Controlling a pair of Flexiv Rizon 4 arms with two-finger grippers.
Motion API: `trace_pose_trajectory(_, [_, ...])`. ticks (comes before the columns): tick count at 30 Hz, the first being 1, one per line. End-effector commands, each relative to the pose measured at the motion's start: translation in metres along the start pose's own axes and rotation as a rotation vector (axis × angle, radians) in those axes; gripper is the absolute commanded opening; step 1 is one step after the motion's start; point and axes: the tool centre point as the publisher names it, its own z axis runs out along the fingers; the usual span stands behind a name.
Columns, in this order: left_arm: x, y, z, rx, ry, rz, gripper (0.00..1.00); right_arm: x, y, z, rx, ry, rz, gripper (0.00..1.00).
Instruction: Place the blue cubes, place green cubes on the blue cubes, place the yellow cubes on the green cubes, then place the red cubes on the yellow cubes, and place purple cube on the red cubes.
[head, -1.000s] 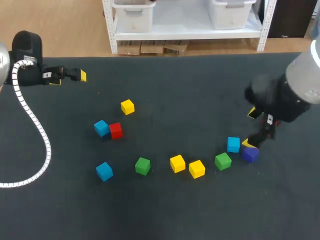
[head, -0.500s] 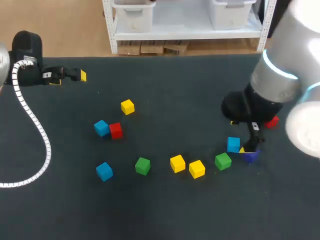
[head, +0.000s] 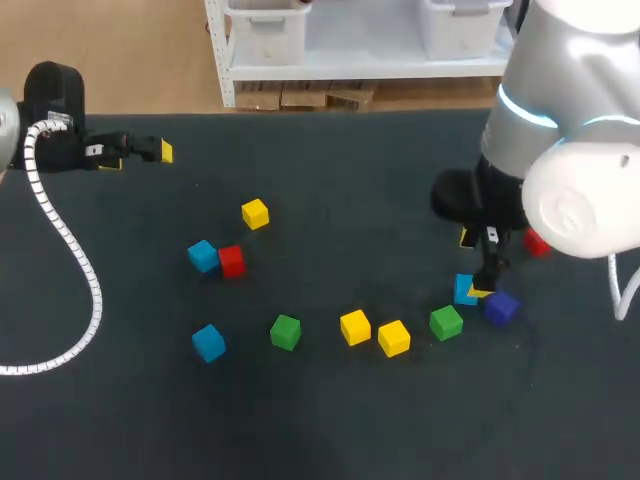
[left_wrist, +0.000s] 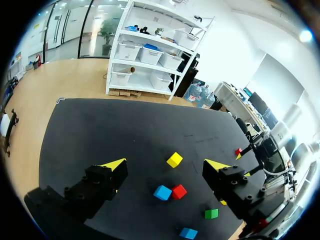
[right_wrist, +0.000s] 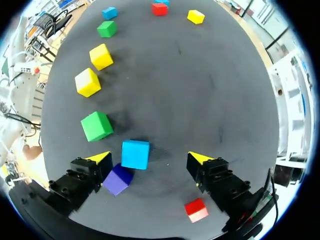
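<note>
The right gripper (right_wrist: 149, 159) stands open with a blue cube (right_wrist: 135, 153) between its fingers and the purple cube (right_wrist: 118, 179) just beside one, bare table (right_wrist: 200, 75) stretching ahead; the left gripper (left_wrist: 166, 165), also open, hangs near the far left edge. Only the right wrist view shows a red cube (right_wrist: 195, 209) whole, which the arm half hides from the head view

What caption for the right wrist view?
Open right gripper, blue cube between its fingers, purple cube beside one finger.

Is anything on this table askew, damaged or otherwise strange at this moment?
Nothing looks damaged or spilled. One thing stands out: the purple cube sits turned at an angle, close beside one finger of the open right end effector, next to the blue cube between its fingers.
</note>
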Motion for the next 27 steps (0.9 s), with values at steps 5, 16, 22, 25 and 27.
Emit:
trace_pose_trajectory(5, [0.001, 0.002, 0.0, 0.011, -0.006, 0.002, 1.0, -0.005, 0.0, 0.008, -0.089, -0.006, 0.052, 0.82])
trace_pose_trajectory(16, [0.001, 0.002, 0.0, 0.011, -0.006, 0.002, 1.0, 0.005, 0.01, 0.023, -0.095, 0.023, 0.064, 0.35])
trace_pose_trajectory(22, [0.001, 0.002, 0.0, 0.011, -0.006, 0.002, 1.0, 0.002, 0.01, 0.021, -0.067, 0.015, 0.055, 0.0])
trace_pose_trajectory(25, [0.001, 0.002, 0.0, 0.011, -0.006, 0.002, 1.0, -0.001, 0.009, 0.015, -0.058, 0.003, 0.049, 0.0])
trace_pose_trajectory(27, [0.001, 0.002, 0.0, 0.011, -0.006, 0.002, 1.0, -0.003, 0.007, 0.012, -0.053, -0.002, 0.04, 0.0])
